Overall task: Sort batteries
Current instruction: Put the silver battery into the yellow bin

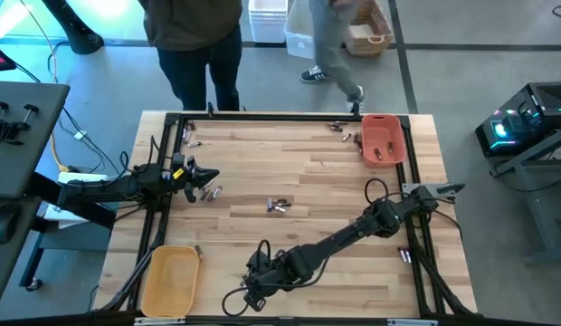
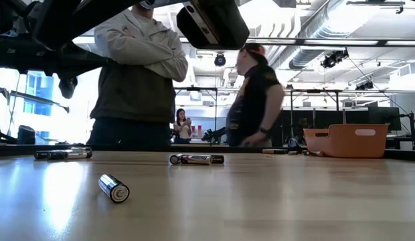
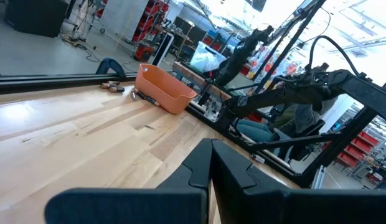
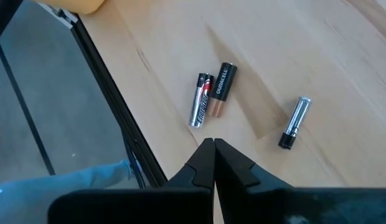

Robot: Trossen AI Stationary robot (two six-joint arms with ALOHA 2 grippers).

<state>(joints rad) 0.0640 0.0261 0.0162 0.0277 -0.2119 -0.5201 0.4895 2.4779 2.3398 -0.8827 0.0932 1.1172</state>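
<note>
Bright overhead room light, window glare behind the people in the low view, soft shadows, blurred near tabletop (image 2: 274, 207)

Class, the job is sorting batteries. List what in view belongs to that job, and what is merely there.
Belongs to the job:
- batteries scattered on the wood
- orange tray
- yellow tray
- left pincer, shut
- right pincer, shut

Merely there:
- people behind the table
- cables
</note>
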